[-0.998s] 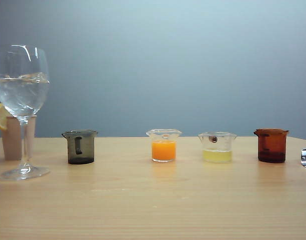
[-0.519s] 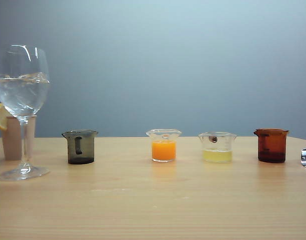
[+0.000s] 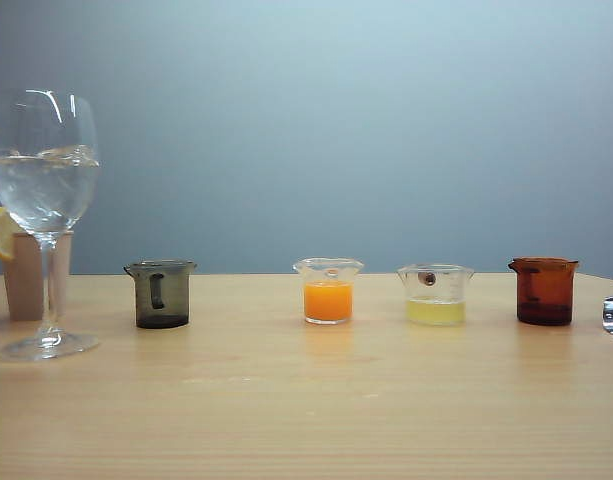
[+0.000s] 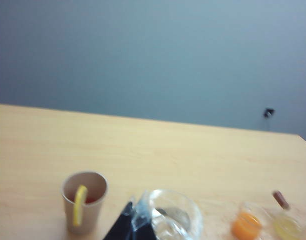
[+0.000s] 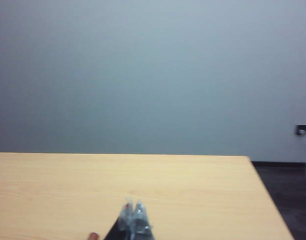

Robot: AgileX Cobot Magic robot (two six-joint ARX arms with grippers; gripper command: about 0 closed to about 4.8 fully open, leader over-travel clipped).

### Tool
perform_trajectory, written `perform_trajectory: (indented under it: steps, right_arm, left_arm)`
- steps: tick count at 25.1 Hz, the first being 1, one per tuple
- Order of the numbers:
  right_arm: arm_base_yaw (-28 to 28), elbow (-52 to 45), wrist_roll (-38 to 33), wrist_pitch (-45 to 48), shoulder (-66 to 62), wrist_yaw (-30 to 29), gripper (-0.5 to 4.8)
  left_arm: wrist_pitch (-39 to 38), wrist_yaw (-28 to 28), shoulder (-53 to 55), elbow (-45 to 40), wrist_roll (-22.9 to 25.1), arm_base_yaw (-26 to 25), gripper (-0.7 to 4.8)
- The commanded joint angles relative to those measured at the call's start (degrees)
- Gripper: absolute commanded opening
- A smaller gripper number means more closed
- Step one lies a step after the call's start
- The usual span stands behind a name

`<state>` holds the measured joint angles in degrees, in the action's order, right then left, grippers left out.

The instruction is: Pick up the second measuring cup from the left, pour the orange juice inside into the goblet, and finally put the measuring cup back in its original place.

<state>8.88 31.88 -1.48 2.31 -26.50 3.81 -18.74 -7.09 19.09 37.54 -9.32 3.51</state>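
The second measuring cup (image 3: pixel 328 290) is seen standing on the table (image 3: pixel 306 400) with the orange juice (image 3: pixel 328 300) inside — a smoky grey cup (image 3: pixel 162 294) on one side, a cup of pale yellow liquid (image 3: pixel 435 295) on the other. The goblet (image 3: pixel 44 215) stands far left. The right gripper (image 5: pixel 133 214) is pressed shut, holding nothing. Only a dark tip of the left gripper (image 4: pixel 127 226) is seen above the goblet — it is shut, holding nothing.

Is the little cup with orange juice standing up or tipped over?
Standing up. The second measuring cup sits flat on the table, rim on top, orange juice level inside.
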Motion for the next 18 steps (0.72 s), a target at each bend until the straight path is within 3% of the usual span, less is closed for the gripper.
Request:
perform_trajectory:
  steps: [1,11,15,18]
  right_arm:
    - [4.7,0.5,0.0,4.9,-3.2,1.8,-0.03]
    - [28.6,0.5,0.0,11.0,-16.0,21.9,-0.03]
    - [39.2,0.4,-0.1,21.5,-27.8,26.7,-0.03]
    - [42.7,0.4,-0.1,30.4,-35.7,27.8,-0.03]
  left_arm:
    - [-3.3,-1.3,1.7,2.8,-0.5,0.1,-0.05]
    - [-7.0,-2.0,2.0,5.4,-0.5,0.3,-0.05]
    - [-8.4,-2.2,2.2,5.4,0.7,0.3,-0.05]
    - [-9.1,-3.5,2.4,5.4,1.0,0.3,-0.05]
